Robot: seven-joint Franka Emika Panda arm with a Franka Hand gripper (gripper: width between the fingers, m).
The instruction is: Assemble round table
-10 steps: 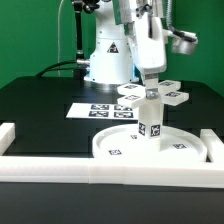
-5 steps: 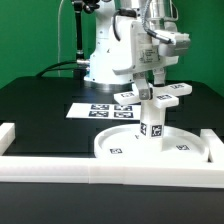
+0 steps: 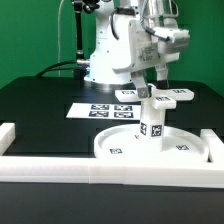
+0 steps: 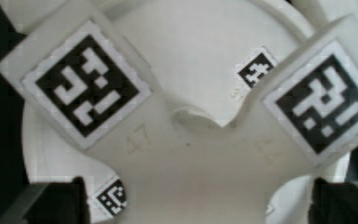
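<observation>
The large rimmed disc (image 3: pixel 118 146) lies flat near the front of the table. The short post (image 3: pixel 152 124) stands upright on it. The flat lobed cross-shaped piece (image 3: pixel 166 98) sits level on top of the post. My gripper (image 3: pixel 151 86) hangs straight down over it, its fingers open around the piece's middle. In the wrist view the cross-shaped piece (image 4: pixel 190 150) fills the picture with two large tags showing. It lies between my gripper's (image 4: pixel 194 205) dark fingers (image 4: pixel 48 203) with a gap on each side. The joint between post and piece is hidden.
White border rails run along the front (image 3: pixel 90 166), the exterior view's left (image 3: pixel 8 136) and its right (image 3: pixel 214 142). The marker board (image 3: pixel 95 109) lies flat behind the disc. The arm's white base (image 3: pixel 106 58) stands at the back.
My gripper has turned about its vertical axis, and the cross-shaped piece has turned with it on top of the post. The disc and post have stayed put.
</observation>
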